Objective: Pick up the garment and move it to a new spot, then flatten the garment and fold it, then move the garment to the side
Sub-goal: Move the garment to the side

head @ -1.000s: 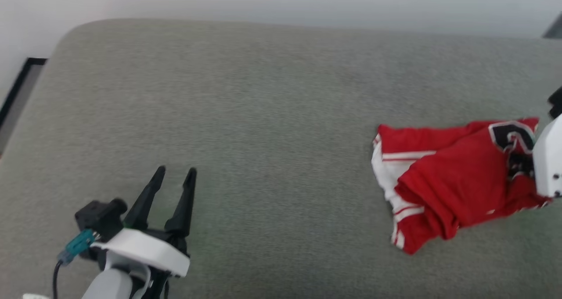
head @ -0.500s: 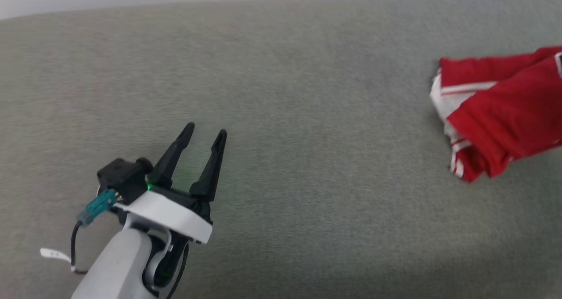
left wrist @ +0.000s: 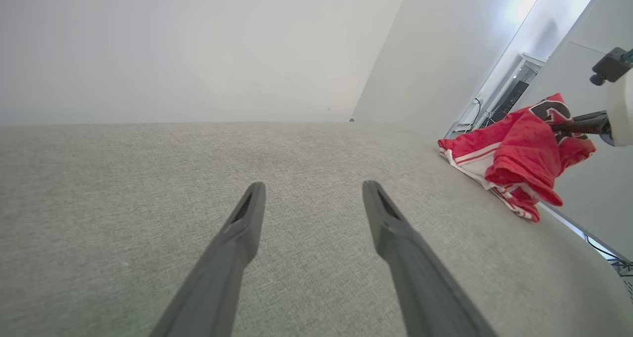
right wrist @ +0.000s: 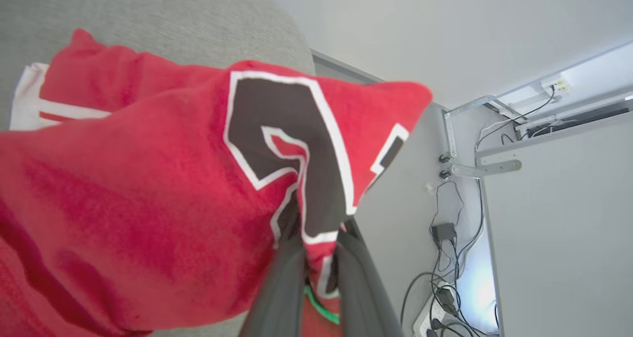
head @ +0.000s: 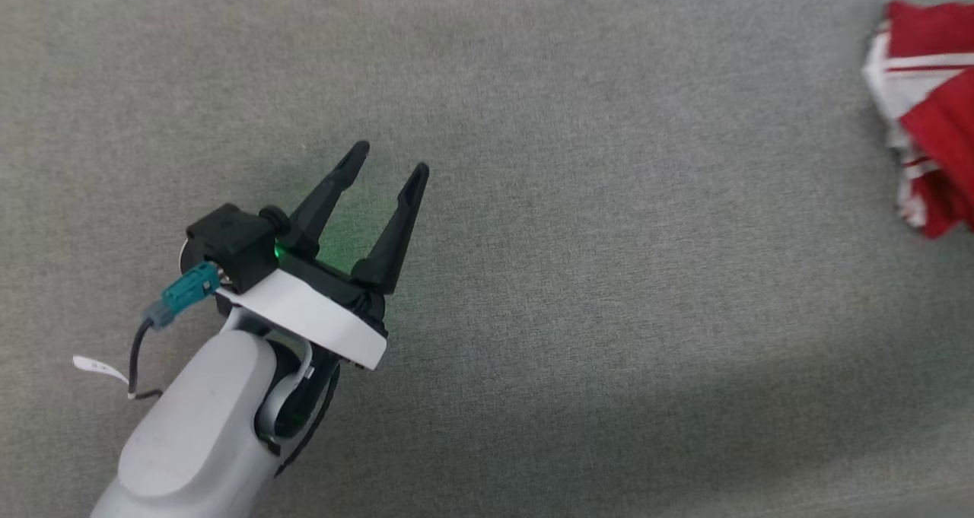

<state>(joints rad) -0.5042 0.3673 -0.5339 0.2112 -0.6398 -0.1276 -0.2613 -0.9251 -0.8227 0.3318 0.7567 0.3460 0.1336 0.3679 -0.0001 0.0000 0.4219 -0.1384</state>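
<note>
Grey woven fabric covers the broad padded surface (head: 533,313), and most of it lies bare. Off at its right side, close to the edge, the garment (right wrist: 148,178) sits in a crumpled red bunch. One end is lifted and the rest trails on the cloth, with the white striped sleeve underneath. The left gripper (head: 391,158) hovers low over the bare middle with its fingers spread wide and nothing between them, well apart from the shirt. The right gripper (right wrist: 319,238) has its fingers pressed together on a small fold right at the black numeral, and that is my worry. It looks like a thin pinch of one layer carrying the whole bunch. If the arm swings fast, I reckon the knit could slip out and drop in a heap, or slide over the near edge toward the cables (right wrist: 445,238) below. Dragging the trailing part across that grippy weave could also tug it free. Bunched like this, it will need real spreading before any fold.
</note>
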